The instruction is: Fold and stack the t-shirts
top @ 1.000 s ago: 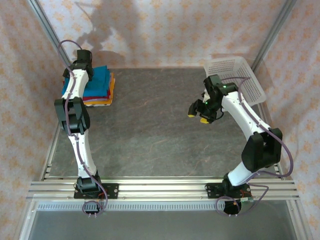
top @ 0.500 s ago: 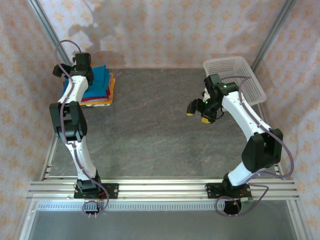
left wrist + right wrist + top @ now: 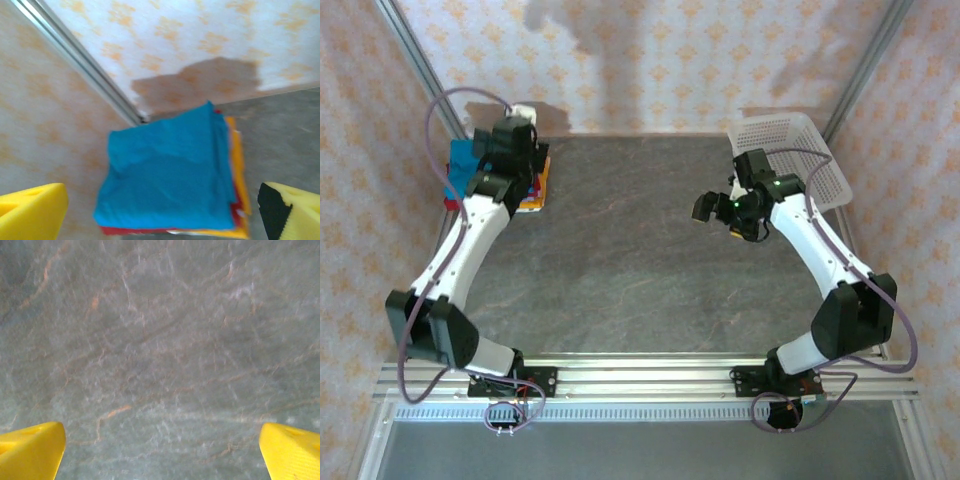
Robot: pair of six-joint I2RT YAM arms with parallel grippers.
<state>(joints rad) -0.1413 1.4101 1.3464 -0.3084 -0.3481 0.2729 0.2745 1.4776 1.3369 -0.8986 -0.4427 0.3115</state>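
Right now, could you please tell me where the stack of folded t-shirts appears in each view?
Top external: stack far-left corner, partly under left arm.
Left wrist: stack centre, teal shirt on top.
Right wrist: grey tabletop below right gripper.
Shared landmark: the grey tabletop.

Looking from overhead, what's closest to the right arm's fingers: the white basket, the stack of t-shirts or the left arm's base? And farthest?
1. The white basket, back right corner.
2. The stack of t-shirts, back left corner.
3. The left arm's base, near left edge.

Soft matt cloth t-shirts (image 3: pixel 165 170), matt veined stone-look table (image 3: pixel 160 340), white perforated plastic basket (image 3: pixel 790 135), brushed metal rail (image 3: pixel 640 378)
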